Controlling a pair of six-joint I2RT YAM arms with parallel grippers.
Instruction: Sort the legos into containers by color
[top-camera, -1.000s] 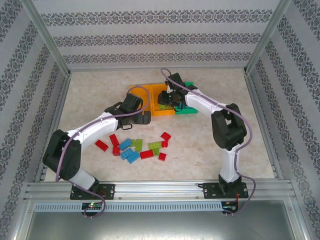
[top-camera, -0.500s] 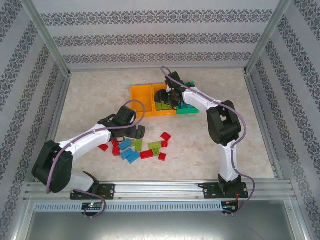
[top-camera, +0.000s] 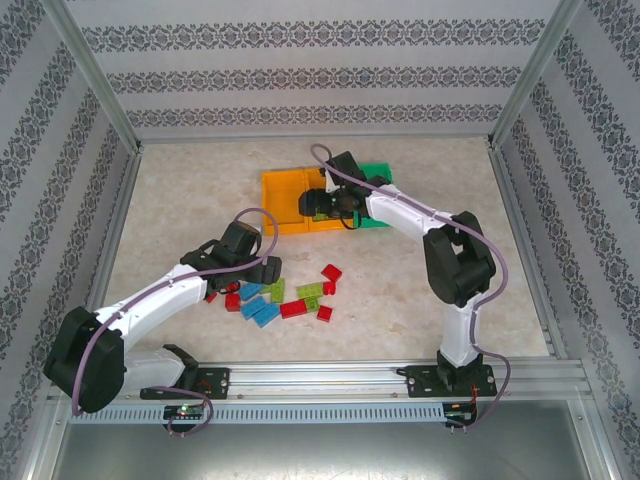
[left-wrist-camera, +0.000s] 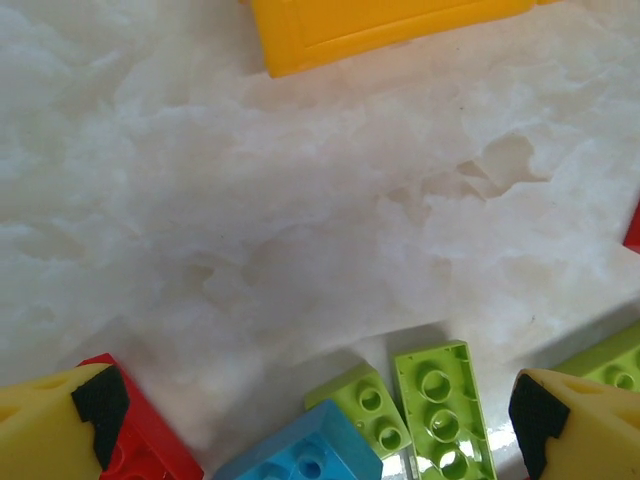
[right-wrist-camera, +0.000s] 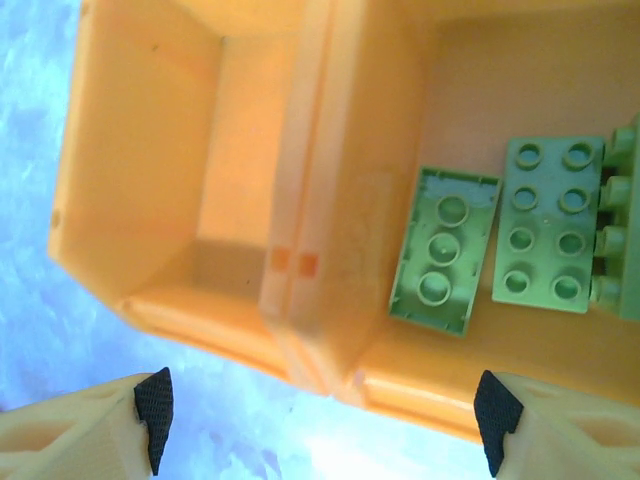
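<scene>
At lower centre of the top view most legos lie unsorted, the left gripper gaping wide over them. Higher up, the right gripper, spread and empty, hangs over the containers. Its wrist view reveals light green bricks inside an orange compartment, which the arm masks from above.

A pale, marble-patterned table top is seen in the middle of the top view. It is enclosed at nine, twelve and three o'clock by walls covered with striped, ornamented wallpaper. A slanted metal post is placed at about eleven o'clock and a second post at one o'clock. At six o'clock an aluminium rail is laid across. Below it are found a slotted strip, possibly a cable duct, and a grey metal sheet.
</scene>
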